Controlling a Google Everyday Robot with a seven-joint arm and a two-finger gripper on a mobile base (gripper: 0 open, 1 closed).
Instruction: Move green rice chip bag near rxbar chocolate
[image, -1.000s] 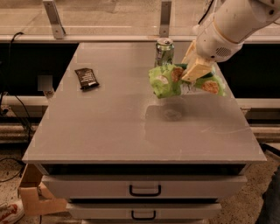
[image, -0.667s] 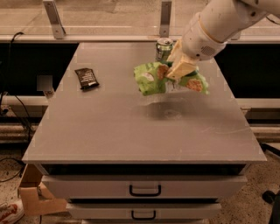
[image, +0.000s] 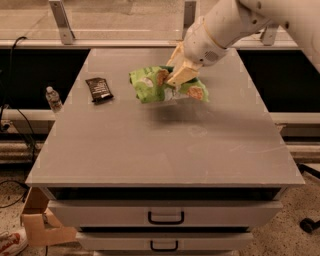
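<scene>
Green rice chip bag: held crumpled above the table, with a shadow cast beneath.
Gripper: placed over the table's far middle; fingers clamped on the bag's top, their tips partly buried in foil.
rxbar chocolate: laid flat near the left edge, left of the bag and apart from it; lettering not readable.
Arm: cut off at the upper right corner.

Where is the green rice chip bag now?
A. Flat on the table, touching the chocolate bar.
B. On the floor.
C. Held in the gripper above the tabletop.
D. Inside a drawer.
C: the gripper is shut on the green rice chip bag, lifted over its shadow on the table, apart from the rxbar chocolate.
</scene>
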